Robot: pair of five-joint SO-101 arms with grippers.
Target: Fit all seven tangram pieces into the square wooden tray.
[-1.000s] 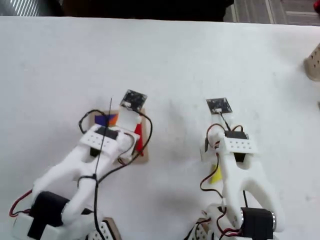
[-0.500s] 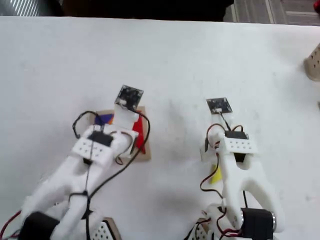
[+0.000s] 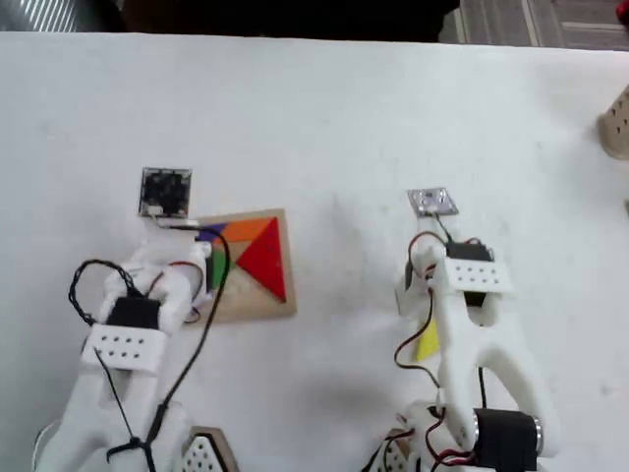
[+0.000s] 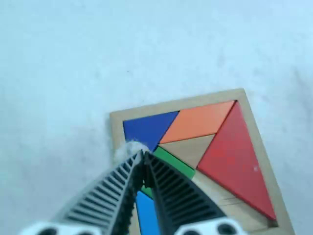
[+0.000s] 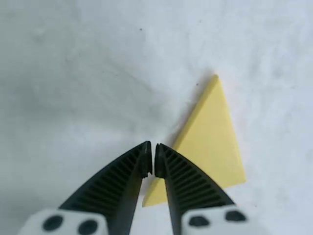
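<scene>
Currently, we see the square wooden tray (image 3: 287,295) lying flat on the white table (image 3: 393,118), left of centre. We see these pieces inside it:

- a large red triangle (image 4: 234,156) along the right wall;
- an orange piece (image 4: 200,122) along the far wall;
- a dark blue triangle (image 4: 146,129) in the far left corner;
- a green piece (image 4: 171,161) touching the dark blue triangle;
- a light blue piece (image 4: 145,215), partly hidden behind the fingers.

A tan triangle (image 4: 188,147) sits between the orange, red and green pieces. We cannot tell whether it is a piece or bare tray floor. Bare wood floor shows in the near right corner of the tray, beside the red triangle.

The left gripper (image 4: 143,155) is over the left part of the tray. Its jaws are together with nothing between them, and the tips are where the dark blue triangle meets the green piece. We cannot tell whether the tips touch the pieces.

The yellow triangle (image 5: 210,142) lies flat on the table, well apart from the tray, to its right and nearer. In the high view it is partly covered by the right arm.

The right gripper (image 5: 151,159) is just beside the long edge of the yellow triangle. Its jaws are closed together and hold nothing. One finger overlaps the edge of the yellow triangle in the wrist view; we cannot tell whether it makes contact.
</scene>
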